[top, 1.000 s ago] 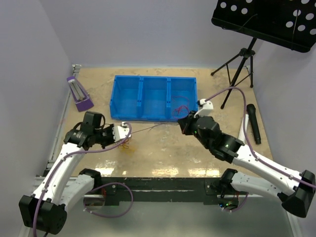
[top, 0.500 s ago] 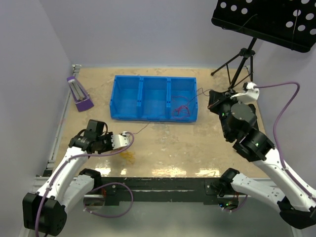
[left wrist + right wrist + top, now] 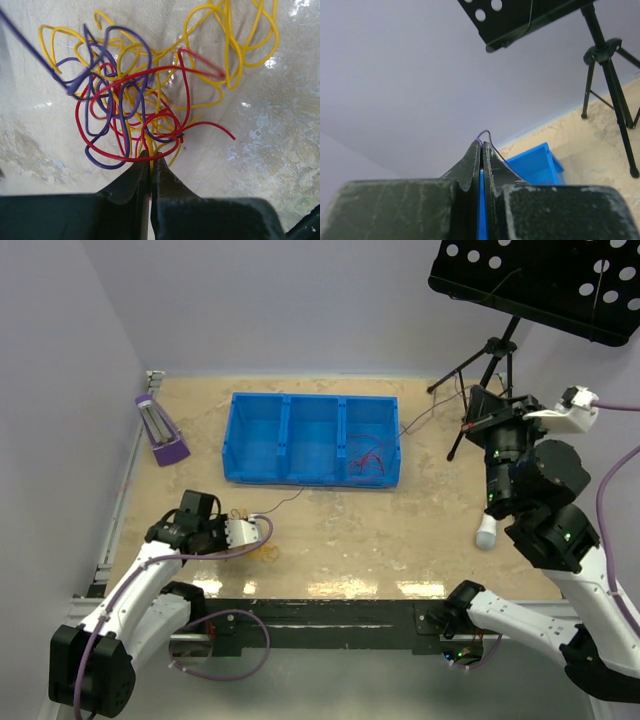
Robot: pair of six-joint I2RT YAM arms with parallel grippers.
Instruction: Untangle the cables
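Note:
The cables [image 3: 145,100] lie as a tangle of red, yellow and purple wires on the table near the front left, seen from above as a small clump [image 3: 265,550]. My left gripper [image 3: 150,161] is shut on the near edge of that clump, low at the table [image 3: 260,530]. One purple cable [image 3: 30,46] leaves the tangle slack and runs across the table [image 3: 290,498] up to my right gripper [image 3: 478,405]. That gripper is raised at the far right and shut on the purple cable's end [image 3: 487,132]. Some red cables [image 3: 368,460] lie in the blue bin's right compartment.
A blue three-compartment bin [image 3: 285,475] stands at the back middle. A purple wedge-shaped object [image 3: 160,430] sits at the back left. A black tripod [image 3: 490,365] with a perforated plate [image 3: 540,280] stands at the back right. A microphone [image 3: 485,533] lies behind my right arm.
My right arm has swung up and to the right, away from the bin's front, drawing the purple cable out long. The left gripper with the clump has shifted slightly toward the near edge.

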